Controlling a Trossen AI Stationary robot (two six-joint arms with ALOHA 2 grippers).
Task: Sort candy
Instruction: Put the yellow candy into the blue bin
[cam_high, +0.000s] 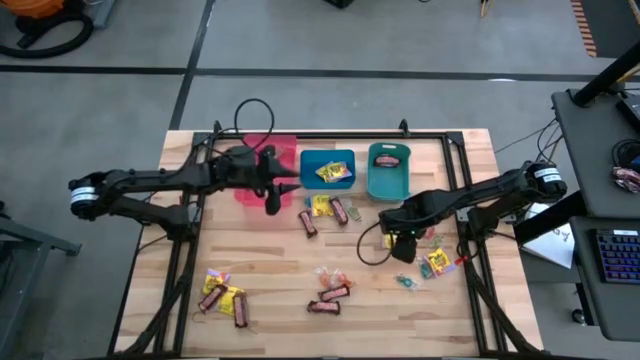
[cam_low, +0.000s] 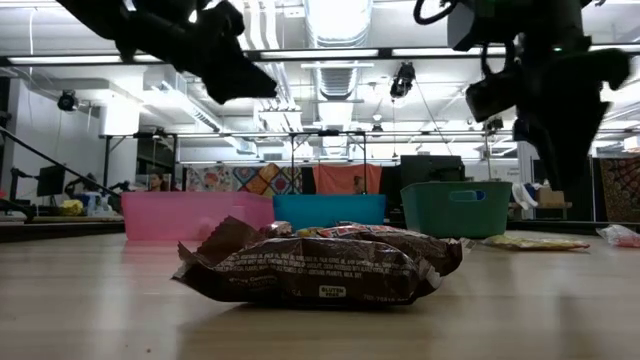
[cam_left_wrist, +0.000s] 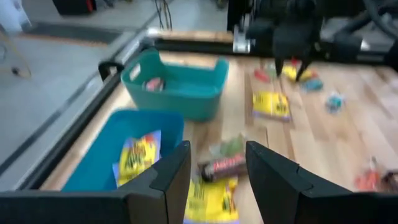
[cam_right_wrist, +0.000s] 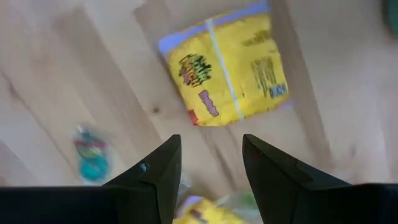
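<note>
Evidently mid-sort: right end effector (cam_high: 404, 246) hangs fingers apart over loose candy (cam_high: 437, 262) on the tabletop (cam_high: 270, 265), left end effector (cam_high: 283, 185) (also apart, empty) by the blue bin (cam_high: 327, 169).

1. From above, we look straight down on the whole table (cam_high: 270, 270).
2. From table height, we look level across it; a brown bar (cam_low: 315, 268) lies very near.
3. Each wrist camera looks past its own fingers.
4. The teal bin (cam_high: 389, 170) appears in the high, low and left wrist views.
</note>
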